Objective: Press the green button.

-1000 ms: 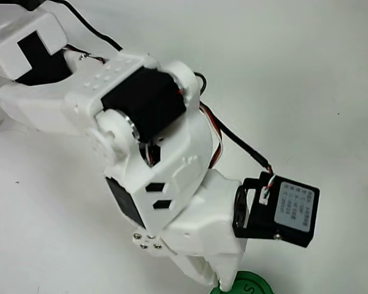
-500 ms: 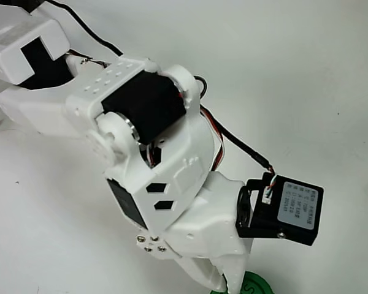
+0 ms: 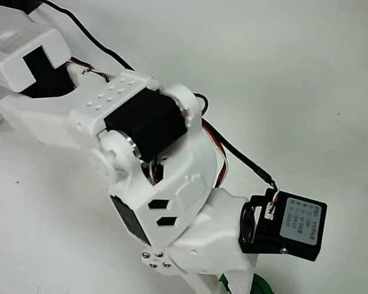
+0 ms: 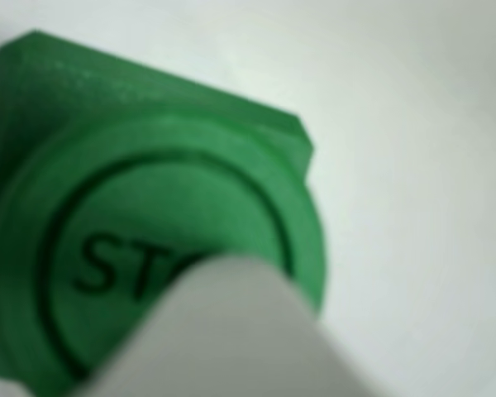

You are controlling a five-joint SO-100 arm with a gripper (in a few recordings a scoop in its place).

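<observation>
On the white desk [image 3: 306, 73] the white arm [image 3: 153, 159] reaches toward six o'clock so its hand [image 4: 223, 331], whose opening I cannot tell, bears on the green button [image 4: 149, 240] to press it.

The green button [image 4: 149, 248] reads "ST" — rest hidden.

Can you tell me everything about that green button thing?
The bright green round plastic button sits on an angular green base on the white table. Its top has a dark ring groove and letters starting "ST"; the rest is hidden. The white tool's finger lies over its lower part, seemingly on it, though blur hides real contact. From overhead, a green edge peeks from under the arm.
</observation>
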